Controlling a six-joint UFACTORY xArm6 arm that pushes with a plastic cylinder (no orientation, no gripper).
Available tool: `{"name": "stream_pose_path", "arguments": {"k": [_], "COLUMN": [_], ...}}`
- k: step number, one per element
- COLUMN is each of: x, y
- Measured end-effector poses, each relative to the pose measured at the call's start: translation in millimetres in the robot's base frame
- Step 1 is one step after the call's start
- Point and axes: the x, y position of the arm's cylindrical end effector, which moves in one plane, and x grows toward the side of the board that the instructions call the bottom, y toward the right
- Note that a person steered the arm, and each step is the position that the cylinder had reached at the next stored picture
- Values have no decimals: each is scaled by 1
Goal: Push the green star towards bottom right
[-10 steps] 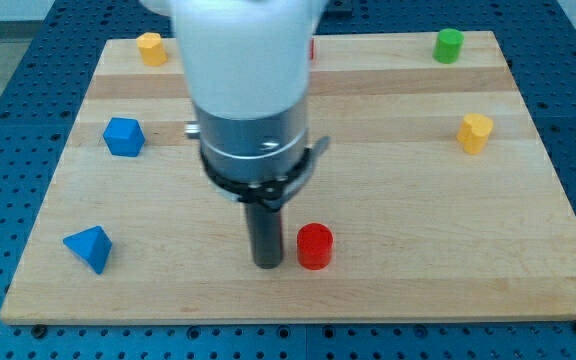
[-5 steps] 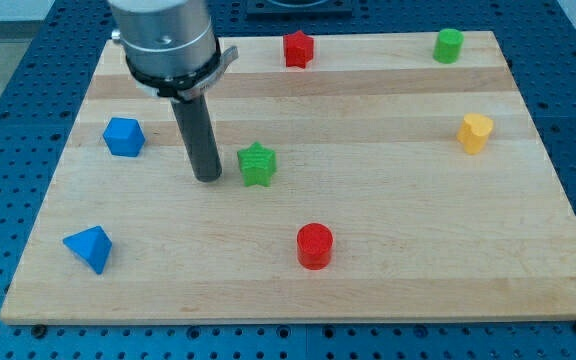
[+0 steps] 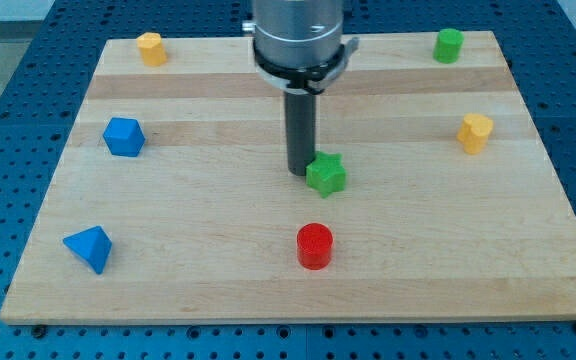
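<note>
A pale wooden board (image 3: 168, 210) lies on a blue perforated bench. There are no jaws here, only a rod; my tip (image 3: 301, 174) sits touching the upper-left side of the green star (image 3: 326, 175), near the board's middle. The star looks small, light and rigid, likely to slide easily but spin off its points, so I judge the push belongs on that upper-left flank. The red cylinder (image 3: 315, 246) stands below the tip, apart.

Rod upright, near board centre; my tip (image 3: 300, 173) on surface.
</note>
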Motion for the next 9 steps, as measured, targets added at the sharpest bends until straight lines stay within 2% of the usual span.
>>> {"name": "stream_pose_path", "arguments": {"k": [6,9], "x": [78,83], "y": [88,136]}}
